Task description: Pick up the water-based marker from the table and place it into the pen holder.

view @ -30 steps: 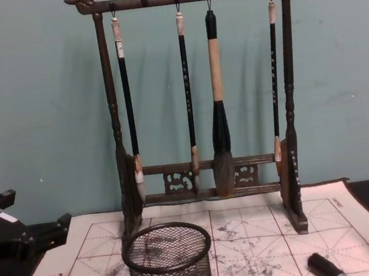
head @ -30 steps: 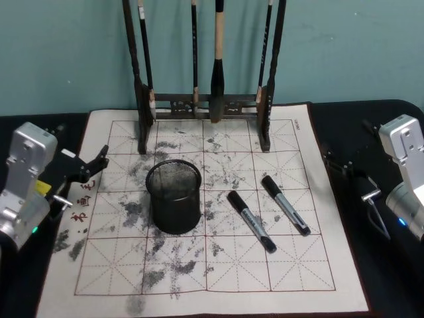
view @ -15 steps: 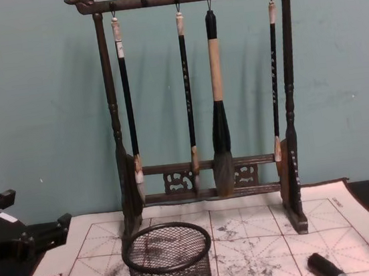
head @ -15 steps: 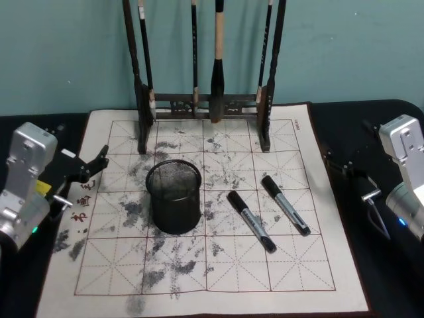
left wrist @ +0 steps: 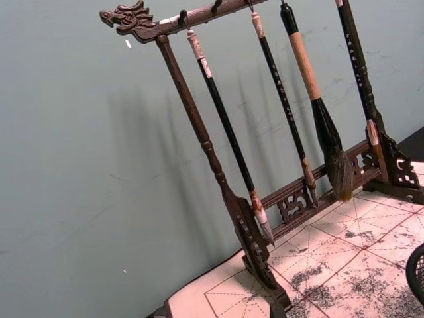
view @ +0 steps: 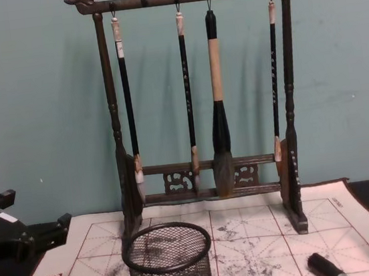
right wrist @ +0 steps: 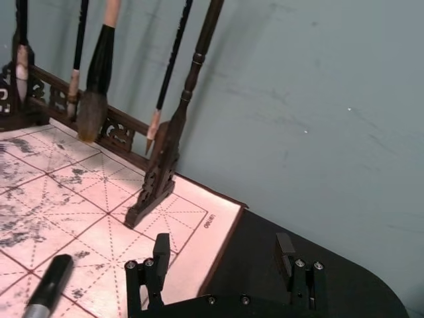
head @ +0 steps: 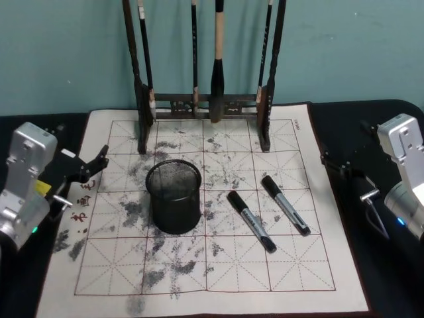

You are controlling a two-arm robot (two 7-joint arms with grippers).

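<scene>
Right hand [right wrist: 222, 248], open and empty, has barely crept inward over the bare bench [head: 371, 112], left hand [head: 99, 164] parked open, so the nearest marker [head: 285, 204] still lies untouched right of the mesh cup [head: 173, 197].

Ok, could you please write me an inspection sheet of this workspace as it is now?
Surface: white grid mat with grey ink stains, on the dark table.
Job's things: pen holder upright on the mat, nothing seen inside; two markers lie flat to its right, apart from it and from each other.
Clutter: brush rack with four hanging brushes at the mat's far edge.
Grippers: left gripper open at the mat's left edge; right gripper open over the dark table, right of the mat.
Cables: thin dark loop beside the right arm, seemingly a cable.
Surroundings: plain teal wall.
</scene>
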